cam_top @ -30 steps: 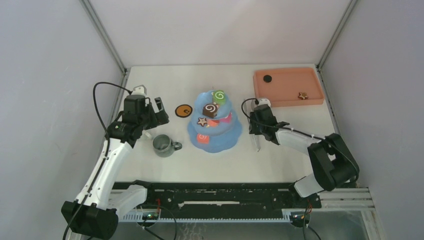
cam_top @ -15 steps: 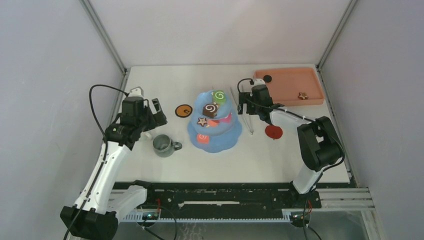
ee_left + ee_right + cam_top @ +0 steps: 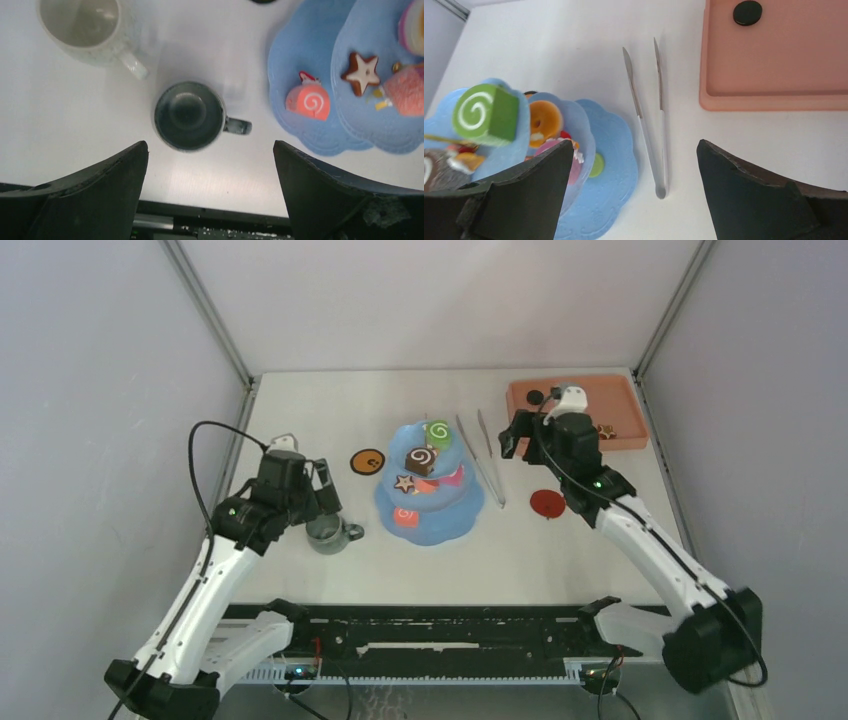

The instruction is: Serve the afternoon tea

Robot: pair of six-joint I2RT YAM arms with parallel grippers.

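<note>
The light blue three-tier cake stand [image 3: 445, 520] stands mid-table, carrying a green swirl roll [image 3: 438, 431], a brown swirl roll [image 3: 420, 460], a star cookie [image 3: 404, 483] and a red swirl roll [image 3: 406, 517]. A grey-green mug [image 3: 328, 532] sits to its left. My left gripper [image 3: 322, 490] hovers open above it; in the left wrist view this gripper [image 3: 210, 145] frames the grey-green mug [image 3: 189, 116], with a white mug [image 3: 82, 25] beyond. My right gripper [image 3: 520, 435] is open and empty, raised between stand and tray. In the right wrist view the gripper [image 3: 635, 142] looks down on the tongs.
Long metal tongs [image 3: 485, 455] lie on the table right of the stand. A red disc [image 3: 547, 503] lies nearby, an orange-and-black disc [image 3: 368, 461] left of the stand. The salmon-pink tray [image 3: 590, 445] at back right holds a black disc [image 3: 535, 396] and a star cookie [image 3: 606, 430].
My right gripper opened, let go of the tongs and swung back toward the tray; the tongs now lie on the table. My left gripper moved nearer, over the grey-green mug.
</note>
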